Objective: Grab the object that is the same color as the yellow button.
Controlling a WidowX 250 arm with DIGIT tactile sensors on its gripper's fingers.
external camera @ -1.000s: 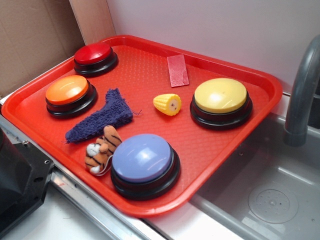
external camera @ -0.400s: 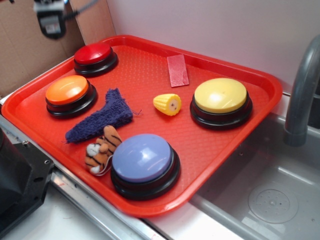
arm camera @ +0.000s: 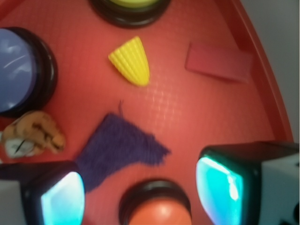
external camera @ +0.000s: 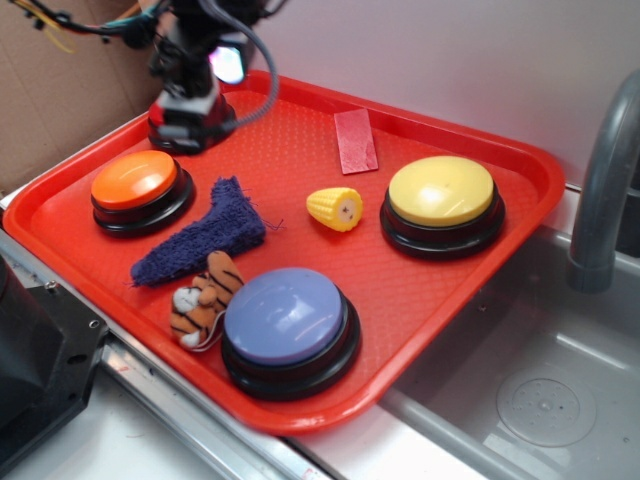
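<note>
While the black gripper (external camera: 190,110) hovers, fingers spread, over the red plastic tray's (external camera: 300,420) far-left corner, the small ridged yellow corn-cob piece (external camera: 335,208) lies mid-tray, flat cut end facing the tray's near edge, beside the large yellow dome button (external camera: 441,192).

Arm (external camera: 190,45) dark, mostly black, blurred in the exterior view. Grey ribbed cable (external camera: 262,75) loops down its right side; thinner yellow and orange wires (external camera: 45,22) trail off at upper left. A pale glowing patch, whitish-pink with a cyan edge, sits on the housing. From the wrist view, jaws show as two black-framed blocks with grey outer casings; fingers (arm camera: 220,180) carry bright cyan-lit pads.
</note>
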